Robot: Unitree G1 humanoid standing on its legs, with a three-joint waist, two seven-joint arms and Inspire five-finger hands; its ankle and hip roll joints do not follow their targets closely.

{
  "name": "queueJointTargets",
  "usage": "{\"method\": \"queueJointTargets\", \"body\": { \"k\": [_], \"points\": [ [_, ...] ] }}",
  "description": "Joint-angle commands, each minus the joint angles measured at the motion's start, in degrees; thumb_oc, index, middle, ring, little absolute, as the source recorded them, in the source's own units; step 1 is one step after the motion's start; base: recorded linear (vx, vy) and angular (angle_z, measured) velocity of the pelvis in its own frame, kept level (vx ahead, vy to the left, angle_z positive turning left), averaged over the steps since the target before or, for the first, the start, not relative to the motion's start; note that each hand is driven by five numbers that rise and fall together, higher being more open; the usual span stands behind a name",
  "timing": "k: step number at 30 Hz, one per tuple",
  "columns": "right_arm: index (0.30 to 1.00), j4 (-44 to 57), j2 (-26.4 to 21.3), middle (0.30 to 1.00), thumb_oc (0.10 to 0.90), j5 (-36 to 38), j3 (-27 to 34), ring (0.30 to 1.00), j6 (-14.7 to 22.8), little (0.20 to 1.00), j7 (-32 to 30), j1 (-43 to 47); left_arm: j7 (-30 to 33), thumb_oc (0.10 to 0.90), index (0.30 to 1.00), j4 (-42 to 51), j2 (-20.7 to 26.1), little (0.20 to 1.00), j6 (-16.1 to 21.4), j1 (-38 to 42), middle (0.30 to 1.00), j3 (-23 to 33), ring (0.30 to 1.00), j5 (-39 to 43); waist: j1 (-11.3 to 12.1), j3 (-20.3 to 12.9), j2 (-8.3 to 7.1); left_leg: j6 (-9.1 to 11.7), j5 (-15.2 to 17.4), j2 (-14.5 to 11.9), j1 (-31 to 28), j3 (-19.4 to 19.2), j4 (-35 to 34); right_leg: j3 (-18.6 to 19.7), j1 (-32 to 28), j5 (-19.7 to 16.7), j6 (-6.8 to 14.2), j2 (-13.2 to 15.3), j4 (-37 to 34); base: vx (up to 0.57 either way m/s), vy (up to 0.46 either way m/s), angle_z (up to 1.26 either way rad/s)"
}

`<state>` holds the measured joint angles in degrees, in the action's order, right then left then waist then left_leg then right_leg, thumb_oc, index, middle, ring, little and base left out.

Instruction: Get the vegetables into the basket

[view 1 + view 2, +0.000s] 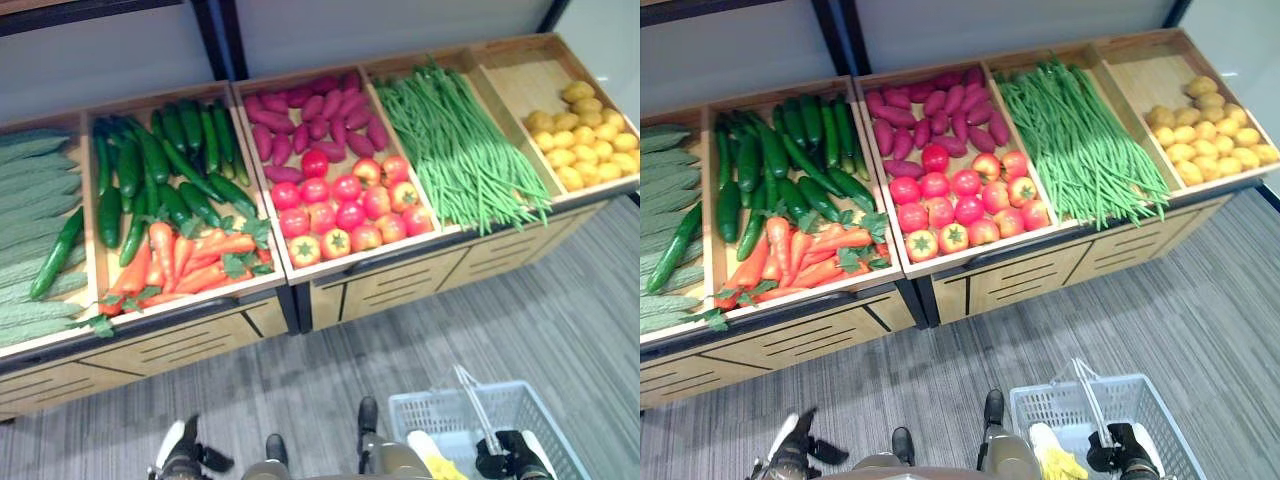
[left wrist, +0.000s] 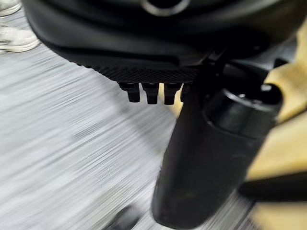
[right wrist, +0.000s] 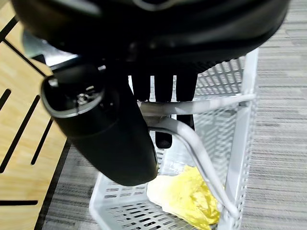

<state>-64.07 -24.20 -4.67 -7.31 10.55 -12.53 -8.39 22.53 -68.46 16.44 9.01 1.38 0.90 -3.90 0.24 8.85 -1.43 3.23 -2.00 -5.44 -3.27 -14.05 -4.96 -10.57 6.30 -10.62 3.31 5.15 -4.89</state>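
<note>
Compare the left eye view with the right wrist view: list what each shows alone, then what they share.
Left eye view alone: the wooden bins with cucumbers, carrots, tomatoes, green beans and yellow potatoes, plus the left hand low over the floor.
Right wrist view alone: a close-up of the fingers curled round the basket handle.
Both: the right hand, the white basket and a yellow item inside it.
</note>
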Motion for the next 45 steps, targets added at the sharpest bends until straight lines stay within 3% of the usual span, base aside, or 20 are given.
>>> {"method": "queueJointTargets", "body": {
  "k": [1, 2, 3, 5, 12, 15, 17, 19, 21, 25, 28, 33, 34, 36, 45],
  "points": [
    [0.3, -0.3, -0.3, 0.3, 0.4, -0.9, -1.3, 0.3, 4.0, 0.3, -4.0, 4.4, 9.5, 0.9, 1.0, -7.9, 7.4, 1.0, -0.4, 0.6, 1.0, 11.1, 1.0, 12.9, 1.2, -0.3, -2.16, 3.2, -1.6, -1.0, 1.3, 3.8, 0.0, 3.2, -3.3, 3.9, 5.8, 4.6, 3.6, 0.02, 0.02, 0.06],
    [0.3, -0.3, -0.3, 0.3, 0.4, -0.9, -1.3, 0.3, 4.0, 0.3, -4.0, 4.4, 9.5, 0.9, 1.0, -7.9, 7.4, 1.0, -0.4, 0.6, 1.0, 11.1, 1.0, 12.9, 1.2, -0.3, -2.17, 3.2, -1.6, -1.0, 1.2, 3.8, 0.0, 3.2, -3.3, 3.9, 5.8, 4.6, 3.6, 0.02, 0.035, 0.04],
    [0.3, 0.3, -0.3, 0.3, 0.4, -1.1, -2.2, 0.3, 3.9, 0.3, -3.7, 4.4, 10.6, 0.9, 1.0, -11.0, 8.9, 1.0, -0.5, -0.4, 1.0, 16.3, 1.0, 17.2, 1.1, -0.6, -2.22, 3.4, -1.4, -1.1, 0.9, 3.5, 0.0, 3.3, -3.7, 3.8, 5.8, 4.6, 3.2, 0.0, 0.0, 0.0],
    [0.3, 1.4, -0.8, 0.3, 0.4, -1.5, -3.1, 0.3, 4.0, 0.3, -3.4, 4.2, 11.4, 0.9, 1.0, -13.6, 10.8, 1.0, -0.5, -1.4, 1.0, 20.8, 1.0, 20.8, 1.3, -1.0, -2.17, 3.7, -1.3, -1.2, 0.6, 3.2, 0.0, 3.3, -4.0, 3.6, 5.8, 4.5, 2.8, 0.02, 0.028, -0.02],
    [0.3, 4.5, -2.5, 0.3, 0.4, -3.2, -6.7, 0.3, 4.7, 0.3, -2.0, 4.4, 15.9, 0.9, 1.0, -11.4, 16.8, 1.0, 3.6, -3.4, 1.0, 28.2, 1.0, 26.1, 1.7, -1.6, -1.81, 4.6, -1.7, -1.8, 0.8, 3.3, 0.0, 2.4, -4.7, 3.2, 6.1, 4.4, 1.7, 0.0, 0.003, -0.01],
    [0.3, 4.9, -2.3, 0.3, 0.4, -3.9, -7.3, 0.3, 5.1, 0.3, -2.2, 4.2, 20.7, 0.9, 1.0, 2.8, 18.4, 1.0, 6.9, -4.2, 1.0, 27.1, 1.0, 22.3, 1.9, -1.5, -1.69, 4.8, -1.9, -2.0, 0.8, 3.8, 0.0, 1.8, -4.9, 3.2, 6.2, 4.4, 1.7, 0.0, -0.009, 0.1],
    [0.3, 5.5, -1.9, 0.3, 0.4, -4.6, -6.6, 0.3, 5.2, 0.3, -2.5, 3.5, 26.9, 0.9, 1.0, 20.7, 20.2, 1.0, 7.6, -6.2, 1.0, 26.9, 1.0, 13.7, 2.2, -1.5, -1.81, 4.8, -1.6, -2.0, 0.6, 4.3, 0.0, 1.5, -5.3, 3.6, 6.3, 4.3, 1.6, 0.0, -0.026, 0.22],
    [0.3, 4.8, -1.1, 0.3, 0.4, -4.3, -5.3, 0.3, 5.2, 0.3, -2.6, 3.2, 30.1, 0.9, 1.0, 29.3, 20.9, 1.0, 7.1, -7.1, 1.0, 27.6, 1.0, 7.3, 2.3, -1.7, -2.18, 4.9, -1.9, -2.0, 1.1, 4.7, 0.0, 1.2, -5.3, 3.5, 6.4, 4.4, 1.5, 0.0, -0.026, 0.14],
    [0.3, 4.5, -0.9, 0.3, 0.4, -4.2, -4.9, 0.3, 5.2, 0.3, -2.6, 3.2, 30.9, 0.9, 1.0, 32.4, 20.9, 1.0, 6.1, -6.8, 1.0, 27.8, 1.0, 4.7, 2.3, -1.8, -2.4, 4.9, -1.9, -2.0, 1.1, 4.9, 0.0, 1.0, -5.4, 3.6, 6.4, 4.4, 1.4, 0.01, -0.023, 0.15],
    [0.3, 4.6, -0.5, 0.3, 0.4, -3.8, -4.1, 0.3, 5.3, 0.3, -2.4, 2.8, 33.6, 0.9, 1.0, 40.4, 22.7, 1.0, 3.5, -3.3, 1.0, 26.0, 1.0, -5.7, 1.5, -2.1, -3.03, 4.9, -1.6, -2.1, 1.0, 4.9, 0.0, 1.3, -5.3, 3.8, 6.3, 4.2, 1.6, 0.0, -0.006, -0.02],
    [0.3, 4.7, -0.5, 0.3, 0.4, -3.7, -3.9, 0.3, 5.4, 0.3, -2.6, 2.8, 32.6, 0.9, 1.0, 42.3, 22.6, 1.0, 2.4, -2.4, 1.0, 24.8, 1.0, -7.9, 1.4, -2.1, -3.1, 4.9, -1.5, -2.1, 0.7, 4.7, 0.0, 1.7, -5.4, 3.8, 6.3, 4.2, 1.5, 0.01, -0.01, -0.08],
    [0.3, 7.7, -2.6, 0.3, 0.4, -3.5, -2.6, 0.3, 5.2, 0.3, -2.3, 3.1, 20.6, 0.9, 1.0, 45.9, 24.5, 1.0, 1.9, -3.1, 1.0, 15.3, 1.0, -15.4, 0.1, -1.8, -2.68, 4.6, -1.4, -2.2, 0.2, 3.9, 0.0, 2.8, -4.9, 3.5, 6.3, 4.0, 1.7, -0.01, 0.013, -0.14],
    [0.3, 9.4, -4.0, 0.3, 0.4, -3.4, -2.0, 0.3, 5.1, 0.3, -1.9, 3.3, 15.3, 0.9, 1.0, 45.8, 29.1, 1.0, 3.9, -3.4, 1.0, 10.7, 1.0, -18.7, -0.3, -1.5, -2.28, 4.5, -1.4, -2.2, 0.1, 3.6, 0.0, 3.2, -4.8, 3.4, 6.4, 4.0, 1.7, -0.02, 0.04, -0.11],
    [0.3, 11.3, -4.9, 0.3, 0.4, -3.7, -2.6, 0.3, 5.4, 0.3, -1.0, 3.8, 11.5, 0.9, 1.0, 43.0, 32.5, 1.0, 4.8, -2.5, 1.0, 7.0, 1.0, -18.6, -1.1, -1.3, -1.95, 4.5, -1.3, -2.1, -0.2, 3.0, 0.0, 3.8, -4.5, 3.1, 6.5, 4.1, 1.8, -0.02, 0.042, -0.12],
    [0.3, 13.8, -5.7, 0.3, 0.4, -5.1, -3.8, 0.3, 5.9, 0.3, 0.5, 4.7, 7.5, 0.9, 1.0, 35.8, 36.0, 1.0, 3.5, 7.0, 1.0, -0.8, 1.0, -20.0, -2.8, -0.6, -1.92, 4.6, -1.2, -2.5, 0.1, 1.0, 0.0, 5.9, -2.6, 2.4, 6.7, 3.8, 1.8, -0.01, 0.023, -0.18]
  ]
}}
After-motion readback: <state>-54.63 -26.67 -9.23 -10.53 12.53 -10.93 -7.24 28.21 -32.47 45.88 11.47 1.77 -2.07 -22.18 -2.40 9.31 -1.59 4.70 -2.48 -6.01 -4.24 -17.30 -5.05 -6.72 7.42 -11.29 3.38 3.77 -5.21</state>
